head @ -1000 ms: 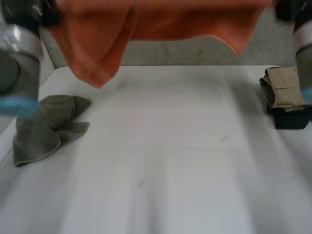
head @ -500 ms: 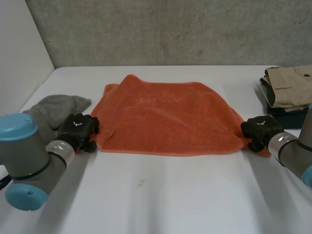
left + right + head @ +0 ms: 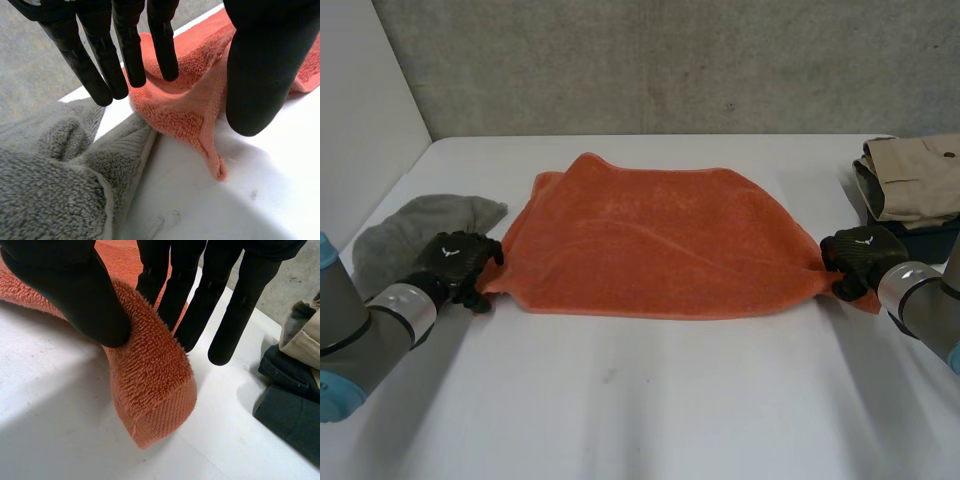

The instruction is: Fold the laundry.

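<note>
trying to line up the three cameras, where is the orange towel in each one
Head view: orange towel spread mid-table, between left hand and right hand.
Left wrist view: its corner pinched at the left hand's fingertips, beside the grey towel.
Right wrist view: its corner under the right hand's thumb, near the folded clothes.
Shared landmark: the white table.

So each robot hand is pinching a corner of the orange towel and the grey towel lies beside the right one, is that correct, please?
Not quite: the grey towel lies beside the left robot hand, as the head view shows; both do pinch the orange towel.
</note>
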Robot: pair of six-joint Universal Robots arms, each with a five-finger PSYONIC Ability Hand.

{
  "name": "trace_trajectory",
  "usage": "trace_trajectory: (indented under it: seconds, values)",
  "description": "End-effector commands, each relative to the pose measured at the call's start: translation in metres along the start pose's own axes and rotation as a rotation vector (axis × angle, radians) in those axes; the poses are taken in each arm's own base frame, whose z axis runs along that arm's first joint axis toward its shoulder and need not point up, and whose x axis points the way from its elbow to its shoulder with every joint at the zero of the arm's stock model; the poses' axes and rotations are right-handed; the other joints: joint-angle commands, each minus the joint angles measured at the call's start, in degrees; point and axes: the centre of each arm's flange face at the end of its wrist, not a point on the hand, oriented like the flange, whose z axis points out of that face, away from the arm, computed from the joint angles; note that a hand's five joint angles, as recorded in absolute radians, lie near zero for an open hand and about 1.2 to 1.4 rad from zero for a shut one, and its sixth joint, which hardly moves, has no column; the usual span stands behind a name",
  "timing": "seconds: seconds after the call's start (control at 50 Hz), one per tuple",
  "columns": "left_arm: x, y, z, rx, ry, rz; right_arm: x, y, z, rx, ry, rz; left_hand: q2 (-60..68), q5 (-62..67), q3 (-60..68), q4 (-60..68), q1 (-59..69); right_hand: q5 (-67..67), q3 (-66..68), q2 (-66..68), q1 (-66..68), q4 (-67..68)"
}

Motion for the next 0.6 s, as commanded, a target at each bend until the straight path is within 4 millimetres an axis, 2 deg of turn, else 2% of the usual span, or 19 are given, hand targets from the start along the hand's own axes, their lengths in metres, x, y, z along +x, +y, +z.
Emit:
trace_trajectory:
  seconds: [0.02,0.04,0.12,0.2,0.22,0.28,0.3,0.36,0.42,0.48,0.5,0.56,0.6]
  values:
    - [-0.005,0.002,0.014,-0.019,-0.055,0.022,0.005,-0.004,-0.002,-0.001,0.011,0.000,37.67,37.87,38.10,37.71,37.74,13.09,11.81,12.33,15.04,11.27]
    - [-0.006,0.001,0.014,-0.020,-0.064,0.032,0.006,-0.005,-0.004,-0.001,0.012,0.001,46.25,46.45,46.68,46.29,46.32,13.09,11.81,12.33,15.04,11.27]
    - [-0.008,-0.008,0.004,-0.041,-0.089,0.085,0.008,-0.013,-0.016,-0.028,0.008,-0.039,46.34,46.53,46.77,46.38,46.40,13.09,11.81,12.33,15.04,11.27]
    - [-0.004,-0.031,-0.027,-0.066,-0.086,0.125,0.009,-0.018,-0.042,-0.138,-0.022,-0.217,46.34,46.53,46.77,46.38,46.40,13.09,11.81,12.33,15.04,11.27]
    - [-0.003,-0.044,-0.041,-0.068,-0.082,0.151,0.014,-0.022,-0.056,-0.194,-0.022,-0.297,46.34,46.53,46.77,46.38,46.40,13.09,11.81,12.33,15.04,11.27]
    - [0.003,-0.058,-0.066,-0.107,-0.058,0.191,0.019,-0.029,-0.076,-0.264,-0.030,-0.405,46.34,46.53,46.77,46.38,46.40,13.09,11.81,12.33,15.04,11.27]
    - [0.009,-0.062,-0.082,-0.150,-0.027,0.214,0.021,-0.031,-0.089,-0.314,-0.042,-0.469,46.34,46.53,46.77,46.38,46.40,13.09,11.81,12.33,15.04,11.27]
    - [0.018,-0.059,-0.105,-0.267,0.048,0.244,0.019,-0.029,-0.109,-0.416,-0.121,-0.562,46.34,46.53,46.77,46.38,46.40,13.09,11.81,12.33,15.04,11.27]
    - [0.025,-0.051,-0.116,-0.360,0.118,0.255,0.015,-0.026,-0.116,-0.466,-0.190,-0.600,46.34,46.53,46.77,46.38,46.40,13.09,11.81,12.33,15.04,11.27]
    - [0.029,-0.039,-0.114,-0.415,0.168,0.281,0.008,-0.018,-0.112,-0.499,-0.249,-0.588,46.34,46.53,46.77,46.38,46.40,13.09,11.81,12.33,15.04,11.27]
    - [0.030,-0.030,-0.105,-0.425,0.177,0.297,0.004,-0.013,-0.106,-0.509,-0.270,-0.585,46.34,46.53,46.77,46.38,46.40,13.09,11.81,12.33,15.04,11.27]
    - [0.027,-0.022,-0.089,-0.423,0.162,0.309,0.000,-0.006,-0.096,-0.521,-0.285,-0.581,46.34,46.53,46.77,46.38,46.40,13.09,11.81,12.33,15.04,11.27]
    - [0.024,-0.022,-0.062,-0.366,0.118,0.346,0.003,-0.008,-0.077,-0.492,-0.247,-0.584,46.34,46.53,46.77,46.38,46.40,13.09,11.81,12.33,15.04,11.27]
